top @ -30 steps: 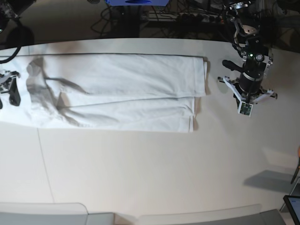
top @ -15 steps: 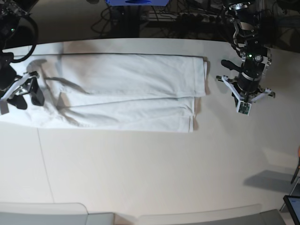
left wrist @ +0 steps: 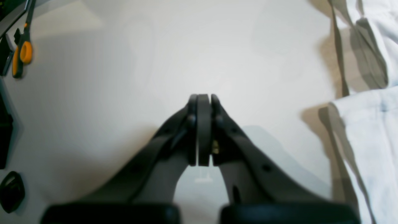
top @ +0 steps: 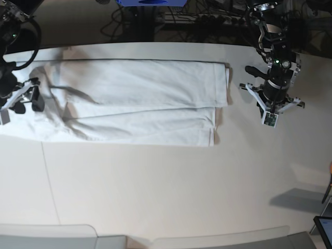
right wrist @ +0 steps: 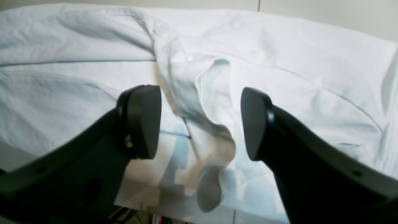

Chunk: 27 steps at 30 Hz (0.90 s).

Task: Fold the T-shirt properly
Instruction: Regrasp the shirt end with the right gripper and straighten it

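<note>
Your T-shirt folded lengthwise, collar end cut off at frame left, right gripper jaws apart above rumpled cloth, left gripper pinched closed, empty, at right.

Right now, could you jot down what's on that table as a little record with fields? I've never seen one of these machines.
Garment: white T-shirt, folded into a long band, flat on the table
Left gripper: shut, empty, beside the shirt's end, not touching it
Right gripper: open, over the shirt's rumpled end, holding nothing
Also seen: orange-handled scissors
</note>
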Each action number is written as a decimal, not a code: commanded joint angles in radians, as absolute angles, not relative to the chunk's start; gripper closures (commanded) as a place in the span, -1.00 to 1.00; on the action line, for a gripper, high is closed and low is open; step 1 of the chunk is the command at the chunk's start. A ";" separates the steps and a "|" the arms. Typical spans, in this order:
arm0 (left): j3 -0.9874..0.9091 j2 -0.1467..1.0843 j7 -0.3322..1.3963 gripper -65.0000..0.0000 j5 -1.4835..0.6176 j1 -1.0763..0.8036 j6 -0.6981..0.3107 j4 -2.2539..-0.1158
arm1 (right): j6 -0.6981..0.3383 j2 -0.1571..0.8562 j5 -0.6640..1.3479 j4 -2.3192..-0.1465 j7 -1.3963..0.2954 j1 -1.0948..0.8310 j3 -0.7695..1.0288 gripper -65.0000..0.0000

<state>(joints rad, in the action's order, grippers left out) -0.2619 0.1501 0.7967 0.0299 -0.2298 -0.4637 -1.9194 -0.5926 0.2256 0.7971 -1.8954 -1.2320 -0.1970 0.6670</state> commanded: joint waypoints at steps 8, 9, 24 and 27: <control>-0.266 0.160 0.780 1.00 0.030 -0.223 -0.455 -1.937 | -0.595 0.222 0.806 -1.863 -1.182 -0.159 0.567 -0.17; -0.268 0.160 0.780 1.00 0.030 -0.223 -0.455 -1.937 | -0.595 0.222 0.806 -1.857 -1.176 -0.159 0.556 -0.12; -0.268 0.162 0.780 1.00 0.031 -0.223 -0.455 -1.937 | -0.595 0.217 0.828 -1.822 -1.250 -0.180 0.542 1.00; -0.268 0.160 0.780 1.00 0.031 -0.220 -0.455 -1.937 | -0.595 0.208 0.885 -1.824 -1.265 -0.189 0.541 1.00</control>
<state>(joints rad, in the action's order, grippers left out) -0.2657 0.1524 0.7967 0.0299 -0.2298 -0.4641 -1.9194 -0.5926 0.1967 0.8707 -1.8042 -1.2789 -0.1925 0.5381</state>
